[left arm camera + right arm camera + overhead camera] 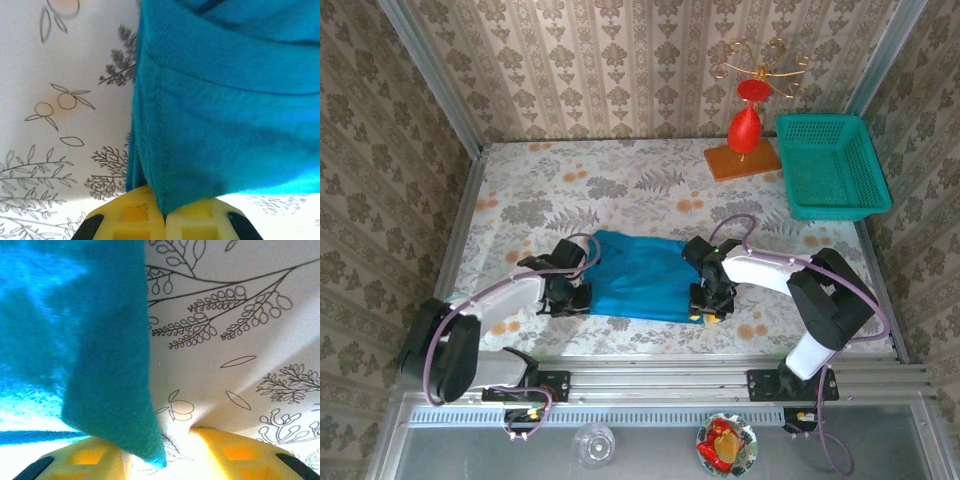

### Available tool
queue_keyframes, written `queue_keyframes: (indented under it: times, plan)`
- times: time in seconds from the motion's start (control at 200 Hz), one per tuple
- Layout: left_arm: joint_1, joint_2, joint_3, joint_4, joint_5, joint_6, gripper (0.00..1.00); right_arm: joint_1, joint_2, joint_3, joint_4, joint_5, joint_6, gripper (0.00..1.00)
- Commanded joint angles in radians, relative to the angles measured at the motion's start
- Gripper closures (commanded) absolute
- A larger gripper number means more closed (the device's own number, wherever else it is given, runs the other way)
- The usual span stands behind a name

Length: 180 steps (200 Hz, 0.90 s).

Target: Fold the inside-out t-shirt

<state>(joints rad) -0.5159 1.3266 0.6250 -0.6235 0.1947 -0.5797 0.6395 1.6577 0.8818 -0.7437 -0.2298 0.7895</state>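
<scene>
The inside-out t-shirt [640, 275] is a bright blue, partly folded slab of cloth lying on the flowered tablecloth between both arms. My left gripper [578, 297] sits at its left edge. In the left wrist view the yellow fingers [135, 220] are pressed together, pinching a seamed fold of the t-shirt [225, 125]. My right gripper [708, 305] is at the shirt's near right corner. In the right wrist view its jaws stand apart over bare tablecloth, and a pointed corner of the t-shirt [100, 365] drapes over the left finger [85, 457], ungripped.
A teal mesh basket [832, 165] stands at the back right. Beside it is a wooden stand with a red ornament [745, 130]. A glass [594, 443] and a bowl [725, 443] sit below the rail at the near edge.
</scene>
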Motion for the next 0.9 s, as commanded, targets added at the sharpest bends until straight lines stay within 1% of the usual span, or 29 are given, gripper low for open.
queue_keyframes:
  times: [0.0, 0.08, 0.165, 0.24, 0.33, 0.39, 0.445, 0.52, 0.58, 0.66, 0.755, 0.83, 0.895]
  plan:
    - [-0.001, 0.043, -0.013, -0.030, -0.067, -0.006, 0.98, 0.011, 0.070, -0.062, 0.050, 0.015, 0.009, 0.61]
    - [-0.008, 0.036, 0.002, -0.050, -0.070, -0.009, 0.94, 0.011, 0.054, -0.048, 0.035, 0.016, 0.008, 0.61]
    - [-0.015, -0.018, 0.041, -0.097, -0.084, -0.012, 0.83, 0.011, 0.027, -0.026, 0.006, 0.017, 0.004, 0.58]
    - [-0.013, -0.076, 0.092, -0.151, -0.115, -0.007, 0.75, 0.011, -0.004, 0.004, -0.031, 0.031, -0.002, 0.56]
    - [-0.008, -0.110, 0.157, -0.199, -0.135, 0.011, 0.70, 0.009, -0.034, 0.043, -0.069, 0.047, -0.012, 0.56]
    - [-0.006, -0.102, 0.194, -0.200, -0.134, 0.027, 0.69, 0.007, -0.048, 0.070, -0.075, 0.044, -0.025, 0.55]
    - [-0.006, -0.069, 0.229, -0.174, -0.109, 0.045, 0.70, 0.000, -0.047, 0.096, -0.081, 0.044, -0.034, 0.55]
    - [-0.018, 0.006, 0.293, -0.132, -0.053, 0.068, 0.74, -0.010, -0.030, 0.138, -0.082, 0.041, -0.050, 0.56]
    - [-0.044, 0.077, 0.364, -0.137, -0.031, 0.087, 0.79, -0.018, -0.008, 0.182, -0.098, 0.038, -0.064, 0.57]
    - [-0.083, 0.152, 0.439, -0.153, -0.042, 0.094, 0.79, -0.020, 0.014, 0.234, -0.119, 0.040, -0.081, 0.57]
    - [-0.113, 0.202, 0.474, -0.167, -0.072, 0.091, 0.79, -0.020, 0.030, 0.264, -0.128, 0.037, -0.088, 0.57]
    - [-0.123, 0.208, 0.471, -0.191, -0.097, 0.089, 0.78, -0.020, 0.030, 0.267, -0.127, 0.032, -0.087, 0.57]
    - [-0.131, 0.180, 0.468, -0.223, -0.124, 0.087, 0.76, -0.020, 0.024, 0.269, -0.130, 0.032, -0.087, 0.57]
